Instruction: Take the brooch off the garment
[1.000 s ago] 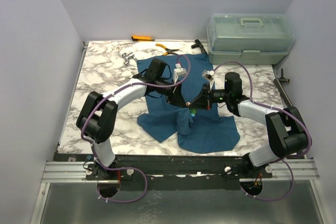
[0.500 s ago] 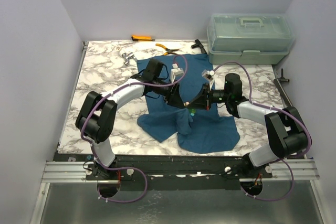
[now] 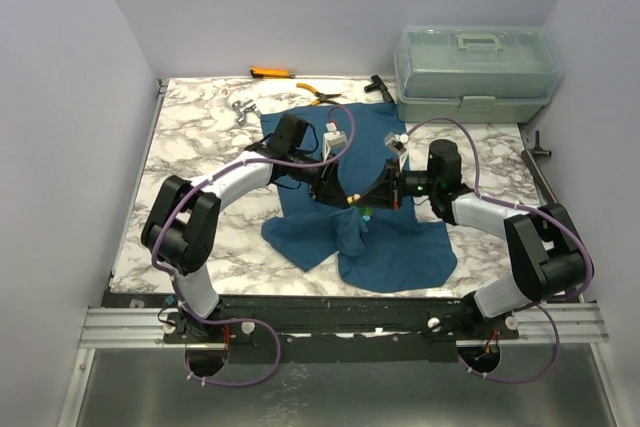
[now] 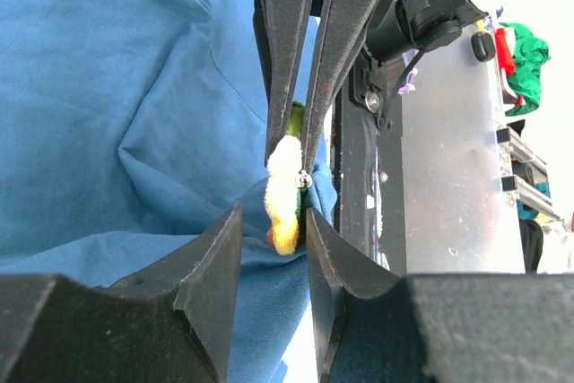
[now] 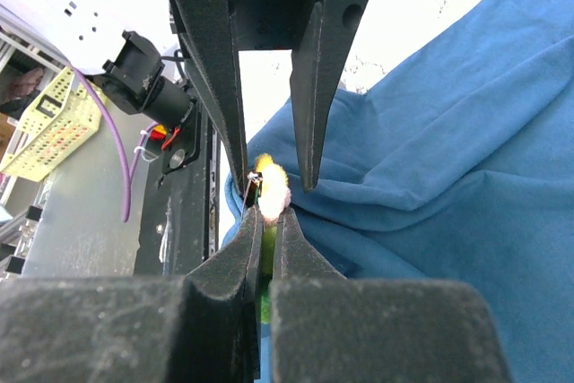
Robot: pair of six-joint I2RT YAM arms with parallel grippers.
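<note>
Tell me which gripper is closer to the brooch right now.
Right. The right gripper is shut on the brooch, fingertips pinching it. The left gripper is open, one fingertip on either side of the brooch, not clamped on it.

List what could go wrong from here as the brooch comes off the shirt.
The right gripper pinches the brooch only at its fingertips, so it might slip out. The garment rises in folds at the brooch, so pulling may lift or snag the cloth. The left gripper, open, straddles the same spot, so the grippers could collide.
</note>
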